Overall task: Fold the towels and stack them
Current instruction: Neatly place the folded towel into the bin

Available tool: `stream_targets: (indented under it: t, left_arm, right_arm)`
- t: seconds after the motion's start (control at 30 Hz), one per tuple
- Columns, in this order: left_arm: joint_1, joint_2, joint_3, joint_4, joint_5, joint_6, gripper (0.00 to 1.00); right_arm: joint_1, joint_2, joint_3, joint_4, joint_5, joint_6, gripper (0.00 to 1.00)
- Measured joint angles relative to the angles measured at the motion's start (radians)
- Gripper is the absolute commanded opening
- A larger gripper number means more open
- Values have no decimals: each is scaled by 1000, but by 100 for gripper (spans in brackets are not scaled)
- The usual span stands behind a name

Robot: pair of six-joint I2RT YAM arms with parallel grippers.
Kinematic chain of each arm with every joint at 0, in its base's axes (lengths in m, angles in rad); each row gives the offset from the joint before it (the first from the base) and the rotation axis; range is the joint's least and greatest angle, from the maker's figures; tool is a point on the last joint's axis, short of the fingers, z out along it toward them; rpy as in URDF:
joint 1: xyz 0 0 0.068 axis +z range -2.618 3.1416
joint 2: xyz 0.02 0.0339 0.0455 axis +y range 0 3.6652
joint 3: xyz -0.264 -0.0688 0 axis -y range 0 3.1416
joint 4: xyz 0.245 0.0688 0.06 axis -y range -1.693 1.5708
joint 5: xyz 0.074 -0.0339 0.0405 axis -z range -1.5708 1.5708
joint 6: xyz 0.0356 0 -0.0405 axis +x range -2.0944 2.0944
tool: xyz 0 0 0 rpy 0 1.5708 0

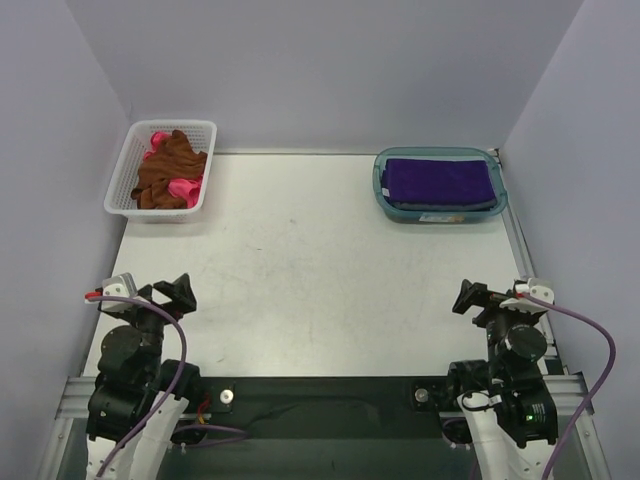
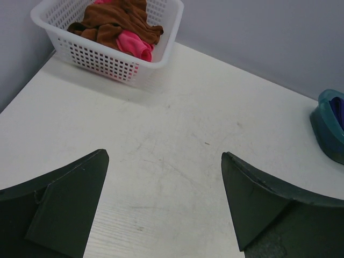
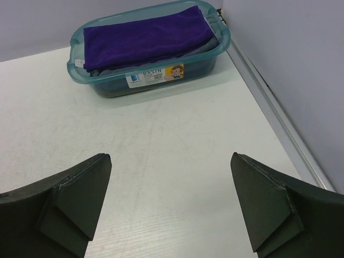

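A: Where does everything sit?
B: On your table (image 1: 300,270), the teal tub (image 3: 156,80) far right holds a purple towel (image 1: 437,180), folded flat. The white basket (image 1: 125,195) far left holds a rust-brown towel (image 1: 165,175) and a pink towel (image 1: 184,188), crumpled.
A: Grippers?
B: Your left gripper (image 2: 164,161) and right gripper (image 3: 171,158) are spread wide, gripping nothing.

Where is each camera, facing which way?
Top external: above and behind, looking down on the white table; left arm, right arm at bottom.
Left wrist: faces the white lattice plastic basket of rust-brown and pink towels; open left end effector below.
Right wrist: faces the teal translucent tub holding a purple towel; open right end effector below.
Shared: tub in all three.
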Motion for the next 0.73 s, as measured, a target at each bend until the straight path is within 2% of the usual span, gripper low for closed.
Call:
stream_targets:
  t: [0.73]
  left_arm:
    - [62,-4,-43,32,8,-25,97]
  right_arm:
    - [0,0,11,-8,-51,-3,100]
